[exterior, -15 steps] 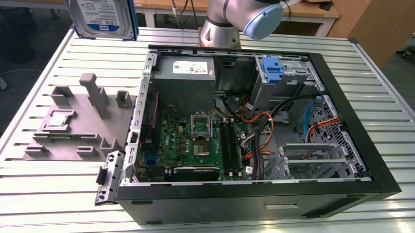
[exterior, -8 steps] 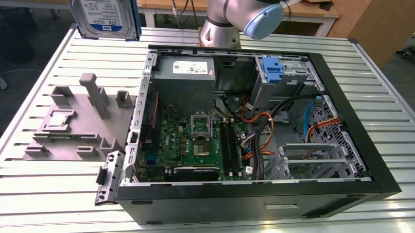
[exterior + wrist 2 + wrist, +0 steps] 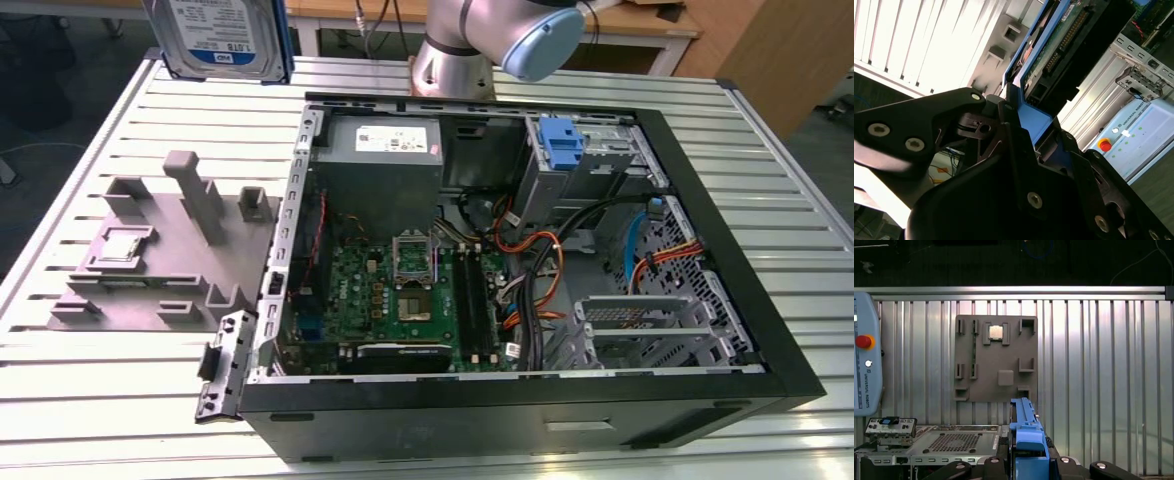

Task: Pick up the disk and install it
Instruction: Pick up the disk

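The flat silver-grey disk (image 3: 220, 38), edged in blue plastic, hangs upright above the far edge of the ribbed metal table (image 3: 107, 400), its label facing the exterior view. In the second wrist view the black end effector (image 3: 1026, 119) pinches the blue frame. The disk's long axis runs away from the fingers, and its green circuit-board underside shows.

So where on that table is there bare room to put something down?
The table is bare around the grey fixture on the exterior view's left and in a narrow strip right of the computer case. Inside it, cables crowd the right half.
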